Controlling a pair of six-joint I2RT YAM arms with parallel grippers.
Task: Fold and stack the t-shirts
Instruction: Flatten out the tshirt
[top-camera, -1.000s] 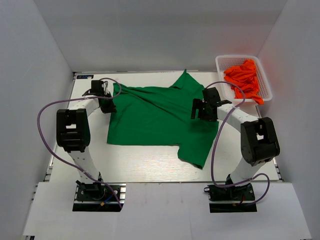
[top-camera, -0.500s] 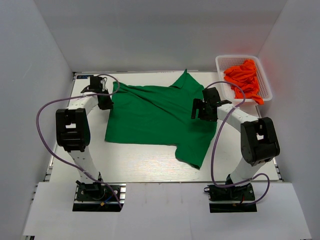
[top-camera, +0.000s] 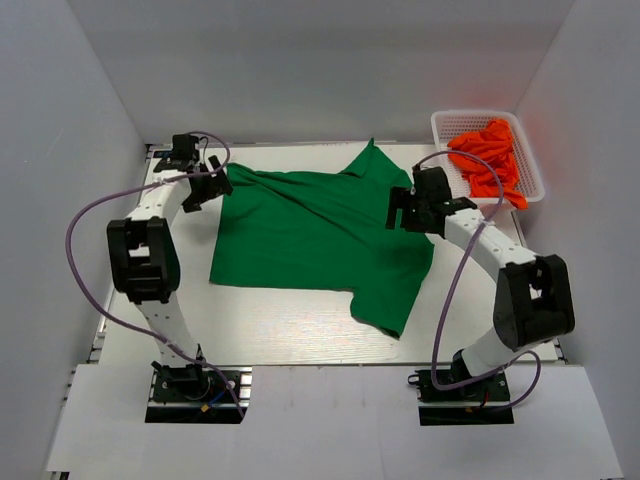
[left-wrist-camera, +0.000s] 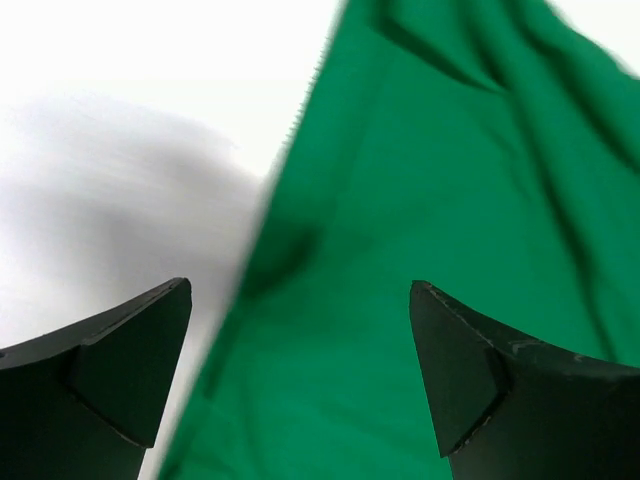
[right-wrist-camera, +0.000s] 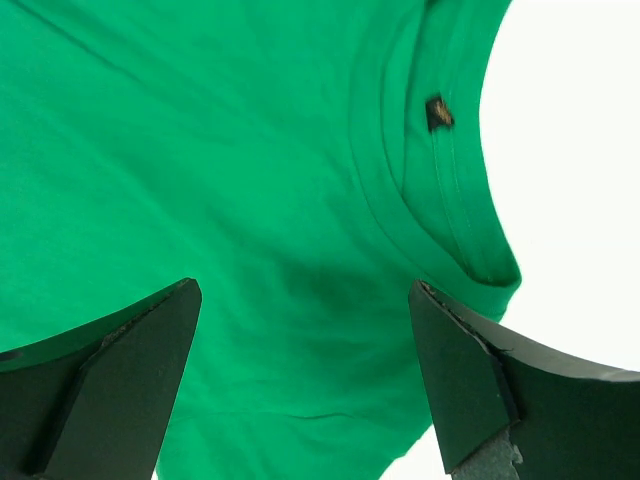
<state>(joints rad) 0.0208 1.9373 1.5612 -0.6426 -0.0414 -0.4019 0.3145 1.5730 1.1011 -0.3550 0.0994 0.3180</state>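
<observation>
The green shirt (top-camera: 320, 235) lies spread on the middle of the table (top-camera: 280, 330), turned sideways: hem to the left, collar (right-wrist-camera: 440, 200) to the right, one sleeve pointing far and the other near. It is open and unfolded, with creases running across its far-left part. It looks laid out this way so that each arm gets one end of it.

The orange shirts (top-camera: 487, 160) sit bunched in the basket (top-camera: 445, 125) at the far right corner, well apart from the green one, and one spills over the near rim. They seem to be waiting their turn, so the task looks to be at an early stage.

The left gripper (top-camera: 212, 185) hovers over the far-left corner of the green shirt with its jaws wide apart and nothing between them. In its wrist view the hem edge runs up between the fingers, cloth on the right and bare table on the left. The view is blurred, so I cannot tell whether the fingers touch the cloth.

The right gripper (top-camera: 400, 212) hangs over the shirt's right end, also spread wide and empty. Its wrist view looks down on the collar and the small dark label (right-wrist-camera: 437, 112) inside it, with the cloth flat below.

With both grippers empty above opposite ends, the likely next step is smoothing, or gripping an edge for the first fold.
</observation>
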